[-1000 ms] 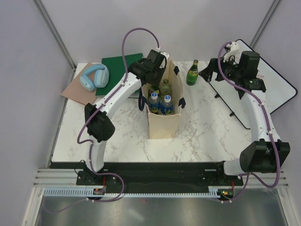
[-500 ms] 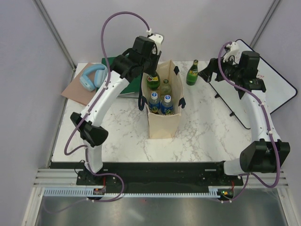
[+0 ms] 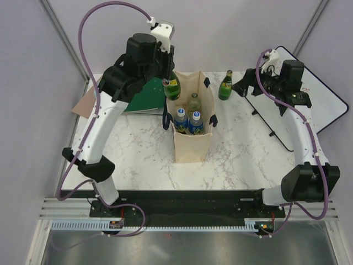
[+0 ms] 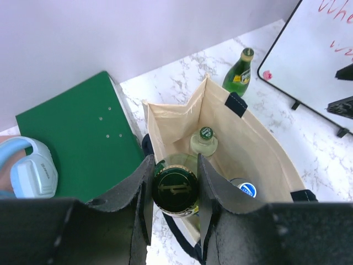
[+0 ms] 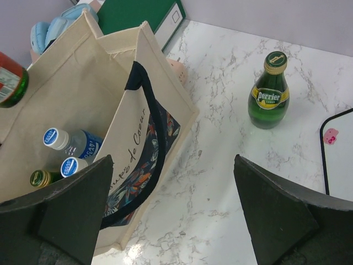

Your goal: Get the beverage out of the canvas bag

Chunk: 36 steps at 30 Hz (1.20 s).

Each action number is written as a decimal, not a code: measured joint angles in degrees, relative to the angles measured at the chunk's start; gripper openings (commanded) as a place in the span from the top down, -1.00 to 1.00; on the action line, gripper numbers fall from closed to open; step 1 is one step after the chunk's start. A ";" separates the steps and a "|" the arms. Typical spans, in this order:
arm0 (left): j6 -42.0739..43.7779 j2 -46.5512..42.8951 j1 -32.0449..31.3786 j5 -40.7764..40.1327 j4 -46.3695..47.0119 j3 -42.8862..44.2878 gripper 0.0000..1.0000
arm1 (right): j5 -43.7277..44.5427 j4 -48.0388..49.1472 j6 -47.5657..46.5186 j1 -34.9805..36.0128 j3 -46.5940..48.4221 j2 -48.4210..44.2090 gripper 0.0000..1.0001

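The cream canvas bag (image 3: 192, 144) with navy handles stands upright at the table's middle, and also shows in the left wrist view (image 4: 265, 141) and the right wrist view (image 5: 71, 94). My left gripper (image 3: 169, 78) is shut on the neck of a green glass bottle (image 3: 172, 86), held in the air over the bag's rear left rim. Its cap shows between the fingers (image 4: 175, 190). In the bag stand two blue-capped bottles (image 3: 181, 117) (image 3: 194, 118) and a pale green-capped one (image 3: 193, 101). My right gripper (image 3: 246, 83) is open and empty, right of the bag.
A green Perrier bottle (image 3: 225, 85) stands on the marble right of the bag, near my right gripper. A green book (image 3: 140, 95) and light blue headphones (image 4: 30, 168) lie at the back left. A whiteboard (image 3: 317, 107) leans at the right edge.
My left gripper has risen out of the bag with the green bottle, which now hangs above the rim. The right arm has not moved.
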 measured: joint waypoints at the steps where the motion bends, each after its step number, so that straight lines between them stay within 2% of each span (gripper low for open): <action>1: 0.00 -0.76 0.00 -0.04 0.09 0.09 0.95 | -0.24 0.00 0.04 0.00 0.00 0.02 -0.96; 15: 3.17 -7.04 0.02 -5.88 0.94 0.24 0.95 | -0.98 0.37 0.02 1.33 0.00 1.27 -0.96; 19: 4.46 -9.27 0.48 -7.89 2.27 -2.75 0.95 | -1.73 0.35 -0.31 2.03 0.07 1.49 -0.96; 24: 4.50 -15.72 3.54 -8.48 6.91 -14.45 0.95 | -2.29 0.24 -0.63 3.19 0.81 1.90 -0.96; 31: 2.40 -23.74 12.87 -7.02 12.44 -32.63 0.95 | -3.08 -0.24 -1.73 3.58 2.01 2.03 -0.96; 36: 0.26 -28.96 17.38 -5.46 18.34 -47.82 0.95 | -5.70 0.22 1.49 3.58 4.20 3.30 -0.96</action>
